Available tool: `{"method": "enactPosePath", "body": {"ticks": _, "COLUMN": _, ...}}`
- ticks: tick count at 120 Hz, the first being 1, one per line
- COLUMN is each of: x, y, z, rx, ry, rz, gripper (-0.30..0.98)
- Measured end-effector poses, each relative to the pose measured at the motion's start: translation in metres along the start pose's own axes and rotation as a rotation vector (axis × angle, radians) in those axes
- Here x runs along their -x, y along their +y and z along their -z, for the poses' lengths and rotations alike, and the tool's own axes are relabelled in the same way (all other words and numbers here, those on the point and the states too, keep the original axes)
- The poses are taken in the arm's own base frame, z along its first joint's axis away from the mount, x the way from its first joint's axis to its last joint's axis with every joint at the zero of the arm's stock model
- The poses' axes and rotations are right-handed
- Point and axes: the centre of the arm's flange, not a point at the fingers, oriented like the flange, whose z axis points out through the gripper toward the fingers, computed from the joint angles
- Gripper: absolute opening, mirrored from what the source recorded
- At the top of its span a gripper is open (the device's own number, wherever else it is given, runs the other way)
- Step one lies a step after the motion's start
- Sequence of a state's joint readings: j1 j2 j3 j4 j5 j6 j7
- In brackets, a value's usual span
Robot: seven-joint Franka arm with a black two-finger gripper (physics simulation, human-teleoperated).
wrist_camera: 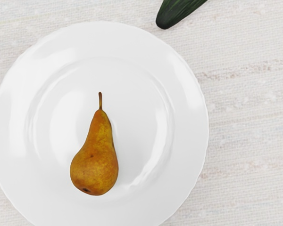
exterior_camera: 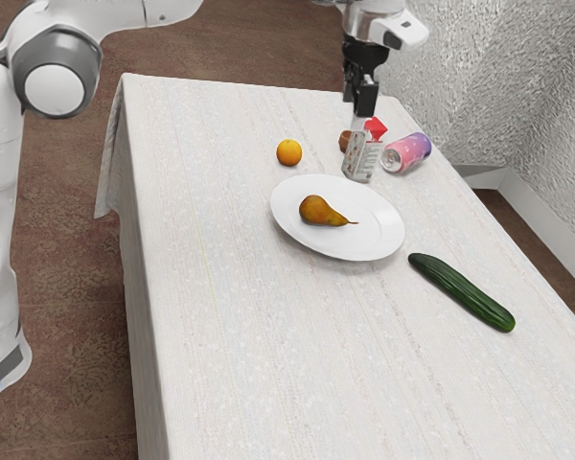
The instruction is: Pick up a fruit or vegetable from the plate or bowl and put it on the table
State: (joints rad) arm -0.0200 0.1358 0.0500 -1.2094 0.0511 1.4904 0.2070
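My gripper (exterior_camera: 358,101) hangs above the table beyond the plate in the exterior view, its fingers apart, open and with nothing seen between them. A brownish-yellow pear (exterior_camera: 318,211) lies on its side on the white plate (exterior_camera: 369,246), its stem toward the exterior view's right. From the hand, the wrist view looks down on the pear (wrist_camera: 95,162) and the plate (wrist_camera: 188,141). Pear and gripper are well apart.
An orange (exterior_camera: 288,152) sits behind the plate on the white-covered table (exterior_camera: 268,364). A carton (exterior_camera: 361,158), a pink-purple can (exterior_camera: 406,153) and a small brown item (exterior_camera: 375,127) stand or lie near the gripper. A cucumber (exterior_camera: 462,292) lies beside the plate; its end (wrist_camera: 172,16) is near the plate's rim.
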Motion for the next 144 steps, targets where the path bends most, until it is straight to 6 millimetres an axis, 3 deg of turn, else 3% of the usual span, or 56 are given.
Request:
{"method": "enactPosePath", "body": {"ticks": 26, "x": 0.002, "y": -0.009, "z": 0.003, "rx": -0.007, "ry": 0.011, "rz": 0.022, "gripper": 0.69}}
{"method": "enactPosePath", "body": {"ticks": 41, "x": 0.010, "y": -0.025, "z": 0.007, "rx": -0.015, "ry": 0.008, "rz": 0.053, "gripper": 0.69}}
{"method": "enactPosePath", "body": {"ticks": 56, "x": 0.015, "y": -0.022, "z": 0.011, "rx": -0.006, "ry": 0.003, "rz": 0.013, "gripper": 0.69}}
{"method": "enactPosePath", "body": {"ticks": 63, "x": 0.014, "y": -0.014, "z": -0.007, "rx": 0.011, "ry": -0.035, "rz": -0.039, "gripper": 0.69}}
{"method": "enactPosePath", "body": {"ticks": 69, "x": 0.014, "y": -0.011, "z": -0.033, "rx": 0.027, "ry": -0.081, "rz": -0.084, "gripper": 0.69}}
{"method": "enactPosePath", "body": {"ticks": 83, "x": 0.027, "y": -0.015, "z": -0.078, "rx": 0.037, "ry": -0.140, "rz": -0.169, "gripper": 0.69}}
{"method": "enactPosePath", "body": {"ticks": 108, "x": 0.069, "y": -0.027, "z": -0.102, "rx": 0.025, "ry": -0.114, "rz": -0.301, "gripper": 0.69}}
{"method": "enactPosePath", "body": {"ticks": 119, "x": 0.080, "y": -0.046, "z": -0.111, "rx": 0.021, "ry": -0.098, "rz": -0.321, "gripper": 0.69}}
{"method": "enactPosePath", "body": {"ticks": 144, "x": 0.068, "y": -0.050, "z": -0.142, "rx": 0.017, "ry": -0.084, "rz": -0.381, "gripper": 0.69}}
